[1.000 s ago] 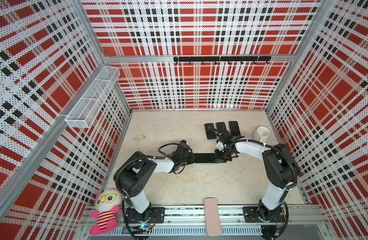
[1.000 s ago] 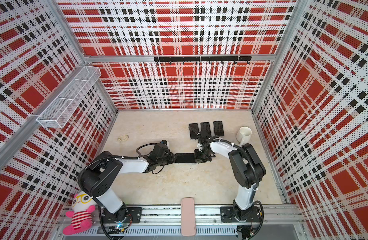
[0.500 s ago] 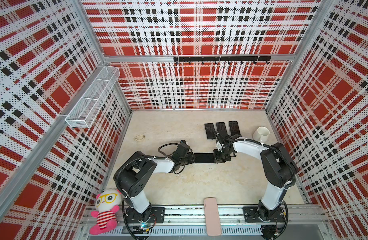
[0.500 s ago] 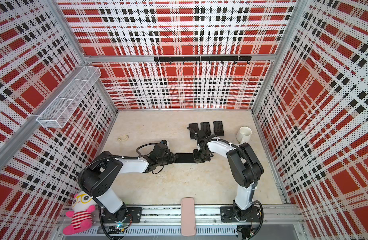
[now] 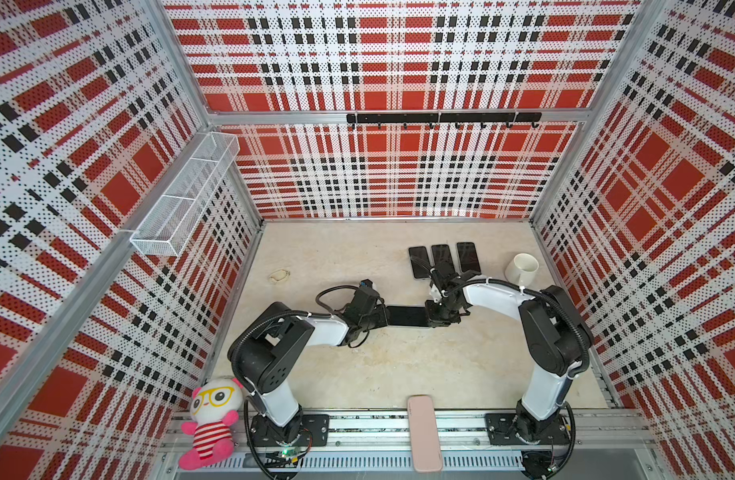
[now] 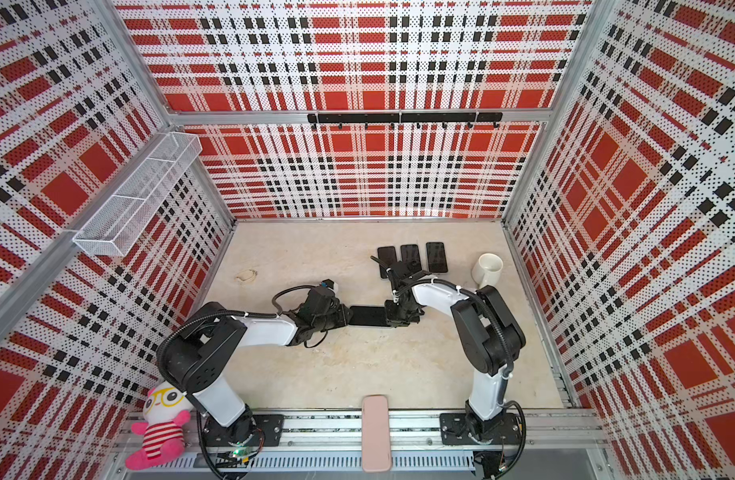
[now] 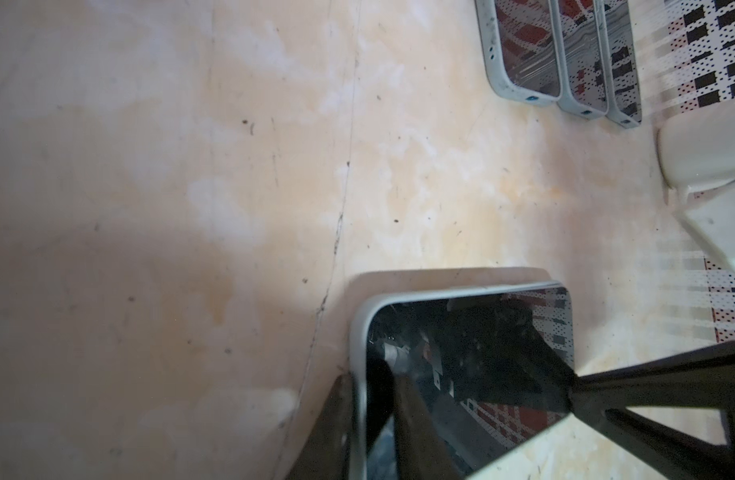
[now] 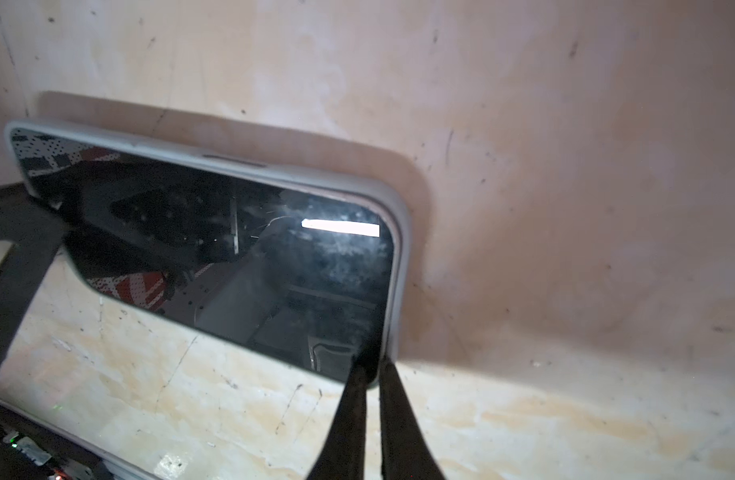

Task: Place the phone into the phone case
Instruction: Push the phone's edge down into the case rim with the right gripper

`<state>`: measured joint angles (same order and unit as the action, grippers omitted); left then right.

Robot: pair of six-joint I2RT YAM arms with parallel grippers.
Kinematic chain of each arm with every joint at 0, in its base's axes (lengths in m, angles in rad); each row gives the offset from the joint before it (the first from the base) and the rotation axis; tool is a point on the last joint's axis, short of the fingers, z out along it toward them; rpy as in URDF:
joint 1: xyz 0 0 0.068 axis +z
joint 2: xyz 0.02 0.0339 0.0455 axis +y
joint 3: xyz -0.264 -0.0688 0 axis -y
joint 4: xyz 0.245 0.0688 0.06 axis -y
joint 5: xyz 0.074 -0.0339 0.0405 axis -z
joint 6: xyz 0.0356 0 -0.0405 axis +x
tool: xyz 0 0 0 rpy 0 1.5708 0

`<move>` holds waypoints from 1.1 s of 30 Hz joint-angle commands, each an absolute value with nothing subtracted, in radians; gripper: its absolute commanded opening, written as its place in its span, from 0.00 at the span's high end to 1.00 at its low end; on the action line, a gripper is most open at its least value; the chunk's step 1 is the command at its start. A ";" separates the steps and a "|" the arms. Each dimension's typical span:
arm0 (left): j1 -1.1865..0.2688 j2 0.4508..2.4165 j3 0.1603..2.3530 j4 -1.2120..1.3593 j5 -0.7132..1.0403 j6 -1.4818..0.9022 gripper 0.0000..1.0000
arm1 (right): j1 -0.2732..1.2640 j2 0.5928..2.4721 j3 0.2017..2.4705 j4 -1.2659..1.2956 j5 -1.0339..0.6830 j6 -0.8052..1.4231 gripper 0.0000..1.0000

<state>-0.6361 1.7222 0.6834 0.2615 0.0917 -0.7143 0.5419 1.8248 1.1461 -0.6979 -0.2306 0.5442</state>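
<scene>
Both arms reach in low over the middle of the table (image 5: 399,374), and between them lies the phone (image 5: 407,316), flat, screen up, its long side running left to right in both top views (image 6: 368,316). The left gripper (image 5: 383,318) is at its left end and the right gripper (image 5: 432,318) at its right end. Up close from the left wrist, the phone sits inside the phone case (image 7: 357,353), whose pale rim wraps that end and one long side. The left gripper (image 7: 359,388) is almost closed here, one finger outside the rim and the other finger (image 7: 415,424) on the glass, nipping the phone case between them. Over to the right wrist, and it is the same story at a corner of the other end. The right gripper (image 8: 376,372) is down to a narrow slit, one tip on the screen and the other just outside the phone case (image 8: 401,249), pinching its rim. Along the long side that faces the arms' bases I cannot tell whether the rim sits up over the phone's edge. At the back, partly behind the right arm, three more phones (image 5: 442,254) lie side by side in a tight row. A white mug (image 5: 521,268) stands near them on the right.
</scene>
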 commanded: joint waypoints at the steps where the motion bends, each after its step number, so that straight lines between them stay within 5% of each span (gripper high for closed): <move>1: -0.667 1.747 0.649 0.131 0.174 -0.688 0.79 | 0.530 1.830 1.134 -0.685 -0.180 0.492 0.86; 17: -0.654 1.763 0.678 0.103 0.169 -0.658 0.85 | 0.472 1.900 1.274 -0.688 -0.232 0.427 0.80; 33: -0.672 1.824 0.727 0.107 0.178 -0.656 0.89 | 0.499 2.004 1.237 -0.628 -0.276 0.416 0.86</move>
